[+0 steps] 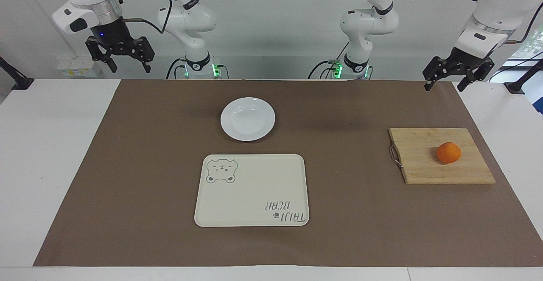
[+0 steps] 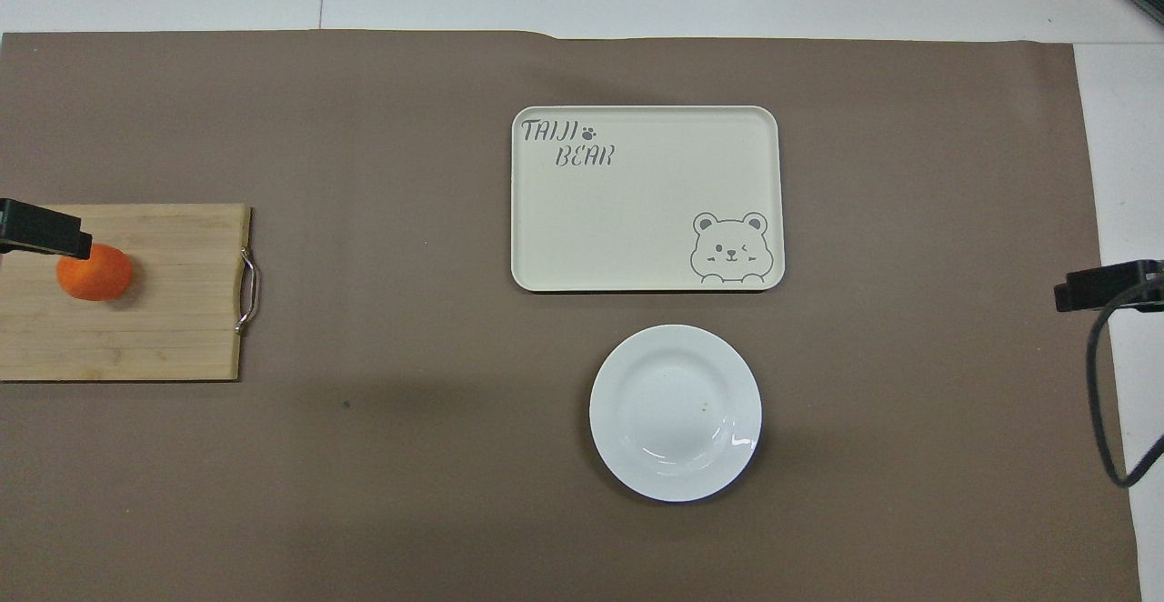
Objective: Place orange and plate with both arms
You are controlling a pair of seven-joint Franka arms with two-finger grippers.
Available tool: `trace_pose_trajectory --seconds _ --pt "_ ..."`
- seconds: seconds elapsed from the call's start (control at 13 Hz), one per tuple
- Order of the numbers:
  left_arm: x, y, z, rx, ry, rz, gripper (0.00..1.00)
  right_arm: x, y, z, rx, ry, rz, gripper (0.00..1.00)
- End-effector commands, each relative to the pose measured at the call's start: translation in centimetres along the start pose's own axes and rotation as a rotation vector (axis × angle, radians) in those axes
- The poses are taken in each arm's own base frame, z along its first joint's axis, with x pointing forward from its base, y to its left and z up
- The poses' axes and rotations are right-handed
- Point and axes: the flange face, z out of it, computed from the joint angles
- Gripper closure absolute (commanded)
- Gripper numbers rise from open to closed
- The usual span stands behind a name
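Orange (image 1: pixel 448 152) lies on a wooden cutting board (image 1: pixel 424 166), toward the left arm's end of the table. It sits on the part of the board away from the metal handle (image 1: pixel 395 155), and the handle side of the board points to the middle of the table.

Well apart from it, the plate (image 1: pixel 247 119) rests flat on the brown mat (image 1: pixel 127 187), near the middle of the table and slightly toward the right arm's end. It is white, glossy and holds nothing. Just beside the plate, farther from the robots, lies a cream tray (image 1: pixel 252 192) with a bear drawing and the words TAIJI BEAR. The tray and the plate do not touch, and nothing lies on the tray.

Left gripper (image 1: pixel 446 84) hangs in the air about midway between the table's near and far edges, at the left arm's end. Its jaws stand wide apart and hold nothing. Right gripper (image 1: pixel 126 66) hangs high at the right arm's end, about midway between the table's near and far edges. Its jaws are also wide and carry nothing. Both arms wait, not touching any thing.
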Motion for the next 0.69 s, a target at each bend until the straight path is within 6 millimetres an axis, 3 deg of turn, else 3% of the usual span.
trace_pose_trajectory --seconds 0.0,0.62 --pt "-0.82 0.10 -0.14 -0.012 -0.001 -0.007 0.00 -0.26 0.14 -0.06 -0.020 0.014 -0.027 0.00" --pt "-0.75 0.66 -0.18 -0.011 -0.003 -0.004 0.00 -0.52 0.32 0.03 -0.020 -0.003 -0.049 0.00"
